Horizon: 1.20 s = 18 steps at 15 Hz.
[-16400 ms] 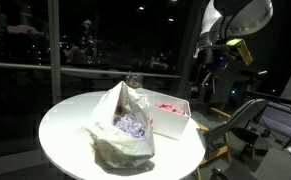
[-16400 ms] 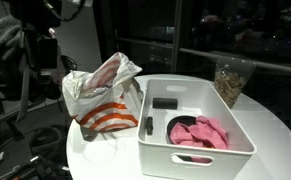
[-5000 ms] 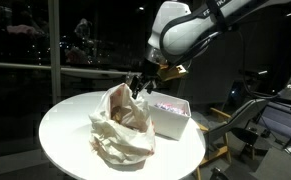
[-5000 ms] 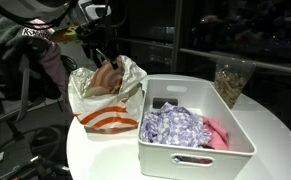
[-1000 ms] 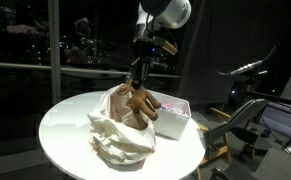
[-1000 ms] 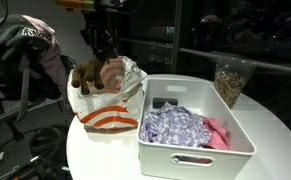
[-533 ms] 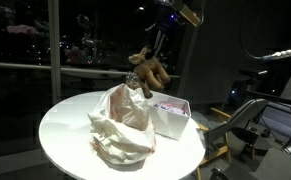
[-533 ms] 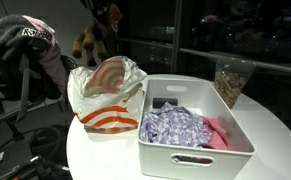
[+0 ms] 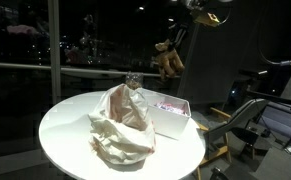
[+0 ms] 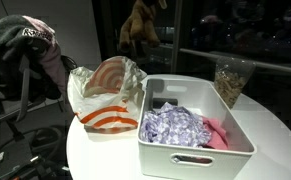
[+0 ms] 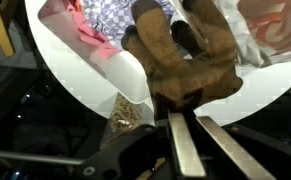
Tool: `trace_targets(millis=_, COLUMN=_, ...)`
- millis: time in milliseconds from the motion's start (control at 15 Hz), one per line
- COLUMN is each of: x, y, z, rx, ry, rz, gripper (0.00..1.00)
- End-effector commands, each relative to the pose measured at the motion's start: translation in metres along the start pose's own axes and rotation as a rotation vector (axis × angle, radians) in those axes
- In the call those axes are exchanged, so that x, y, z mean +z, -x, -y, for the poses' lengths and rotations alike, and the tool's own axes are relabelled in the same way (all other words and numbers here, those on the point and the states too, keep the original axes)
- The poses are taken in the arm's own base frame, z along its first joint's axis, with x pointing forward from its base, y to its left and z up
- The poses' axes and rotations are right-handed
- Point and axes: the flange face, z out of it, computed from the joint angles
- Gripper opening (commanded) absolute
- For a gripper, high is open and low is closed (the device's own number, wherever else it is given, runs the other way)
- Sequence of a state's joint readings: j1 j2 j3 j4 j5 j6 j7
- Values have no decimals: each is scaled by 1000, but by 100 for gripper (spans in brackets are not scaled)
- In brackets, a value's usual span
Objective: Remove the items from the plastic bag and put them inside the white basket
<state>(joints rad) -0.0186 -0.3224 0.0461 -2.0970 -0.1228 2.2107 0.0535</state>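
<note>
A brown plush toy (image 9: 168,59) hangs in the air above and beyond the white basket (image 9: 173,122), with my gripper (image 9: 182,28) shut on it. The same brown plush toy (image 10: 140,26) dangles high over the gap between the plastic bag (image 10: 105,92) and the white basket (image 10: 195,150). From the wrist, the brown plush toy (image 11: 180,55) fills the middle, pinched by my gripper (image 11: 190,112) just below it. The plastic bag (image 9: 123,128), white with orange stripes, stands crumpled on the round table (image 9: 65,125). A purple patterned cloth (image 10: 178,126) and a pink cloth (image 10: 218,131) lie in the basket.
A clear cup of brown bits (image 10: 228,78) stands behind the basket. Dark glass windows (image 9: 45,50) back the table. Bags and clothes (image 10: 25,50) pile up beyond the table's edge. Equipment (image 9: 260,125) stands beside the table.
My gripper has lifted the brown plush toy out of the plastic bag, raised it high and carried it sideways towards the white basket. The bag and basket have stayed put.
</note>
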Motion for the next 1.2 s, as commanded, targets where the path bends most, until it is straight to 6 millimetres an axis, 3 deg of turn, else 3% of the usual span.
trace_targets(millis=0, x=40, y=-6, z=-31, rx=23, ry=38, rz=-48, gripper=5)
trace_targets(millis=267, x=102, y=-6, z=-47, rx=35, ry=15, rz=-40, gripper=5)
trace_targets(millis=533, x=143, y=-2, z=-53, rx=22, ry=23, rz=-11, gripper=5)
trace_targets(millis=600, x=149, y=-1, z=-55, rx=20, ry=22, rz=1, gripper=12)
trace_targets(millis=667, x=152, y=1, z=-56, rx=23, ry=23, rz=10, gripper=34)
trace_targets(millis=867, x=147, y=5, z=-62, rx=23, ry=5, rz=23, gripper=44)
trace_targets(millis=1133, x=115, y=0, z=-56, rx=-3, ry=-24, rz=-10, gripper=75)
